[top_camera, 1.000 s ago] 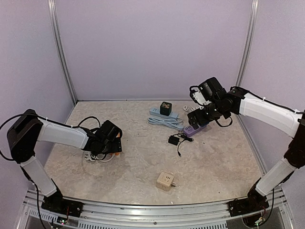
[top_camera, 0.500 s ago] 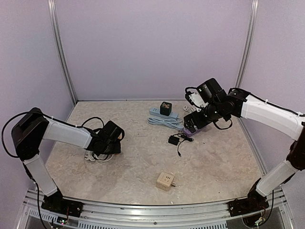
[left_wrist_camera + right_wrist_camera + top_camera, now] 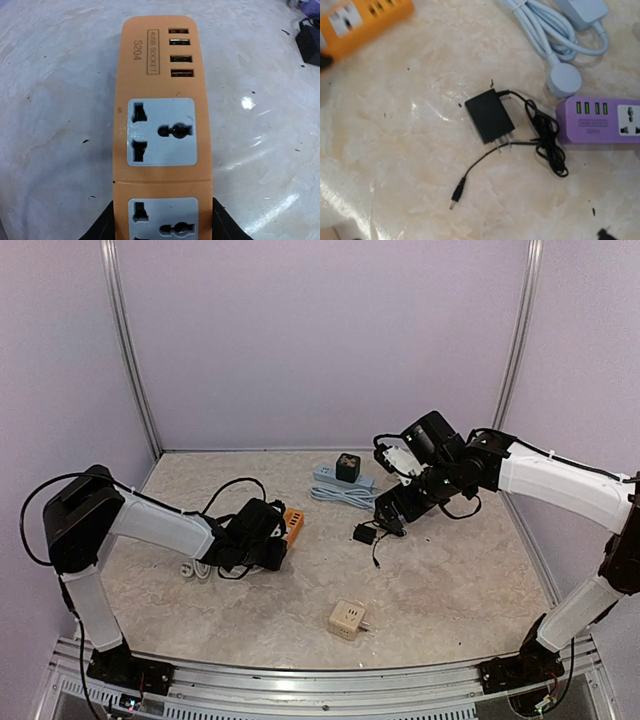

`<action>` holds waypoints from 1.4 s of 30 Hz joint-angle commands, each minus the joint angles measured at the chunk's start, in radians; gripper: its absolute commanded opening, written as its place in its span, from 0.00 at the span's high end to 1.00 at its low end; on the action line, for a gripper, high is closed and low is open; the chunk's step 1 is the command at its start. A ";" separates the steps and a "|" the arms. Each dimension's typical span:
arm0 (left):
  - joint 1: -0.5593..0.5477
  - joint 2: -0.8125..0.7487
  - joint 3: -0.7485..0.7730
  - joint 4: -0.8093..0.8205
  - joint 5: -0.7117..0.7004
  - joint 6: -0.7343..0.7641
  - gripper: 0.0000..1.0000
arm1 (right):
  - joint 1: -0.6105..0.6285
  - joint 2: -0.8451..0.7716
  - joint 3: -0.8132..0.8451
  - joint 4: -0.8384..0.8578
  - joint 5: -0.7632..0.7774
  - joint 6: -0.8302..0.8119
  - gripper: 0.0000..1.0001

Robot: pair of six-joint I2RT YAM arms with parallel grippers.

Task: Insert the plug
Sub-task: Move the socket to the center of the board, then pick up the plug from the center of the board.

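1. Lavender walls are enclosing a marbled beige desk on three sides.
2. The left gripper is reaching in from the left edge toward the desk's middle, its jaws pinching the long sides of an orange power strip. The strip's USB end is pointing away from the wrist, and its grey sockets are facing up.
3. The black adapter plug is lying flat on the desk, right of centre and toward the far edge, with its two prongs showing. Its thin cable is lying bunched just beside it, and the barrel tip is resting apart on the bare surface.
4. The right gripper is hanging over that plug, its jaws spread wide.
5. A purple power strip is lying just beside the bunched cable.
6. A pale blue power strip is sitting near the far edge, carrying a black cube, with its coiled cord lying beside it.
7. A beige cube socket is sitting near the near edge, about midway along it.
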 commanded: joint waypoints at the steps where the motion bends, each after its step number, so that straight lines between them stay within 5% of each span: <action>1: -0.089 0.087 0.041 -0.010 0.115 0.228 0.58 | 0.008 0.010 0.017 -0.030 -0.002 -0.013 0.00; 9: -0.141 0.078 0.019 -0.023 0.201 0.353 0.55 | 0.009 0.011 0.013 -0.031 -0.004 -0.013 0.00; 21: -0.142 0.029 -0.019 -0.127 0.079 0.344 0.27 | 0.029 0.032 0.009 -0.069 -0.060 -0.059 0.00; 29: -0.117 -0.142 -0.097 -0.094 -0.061 0.192 0.05 | 0.228 0.128 0.006 -0.154 -0.082 -0.125 0.00; 42: -0.083 -0.410 -0.231 -0.074 -0.144 0.123 0.01 | 0.420 0.289 0.114 -0.266 -0.043 -0.049 0.00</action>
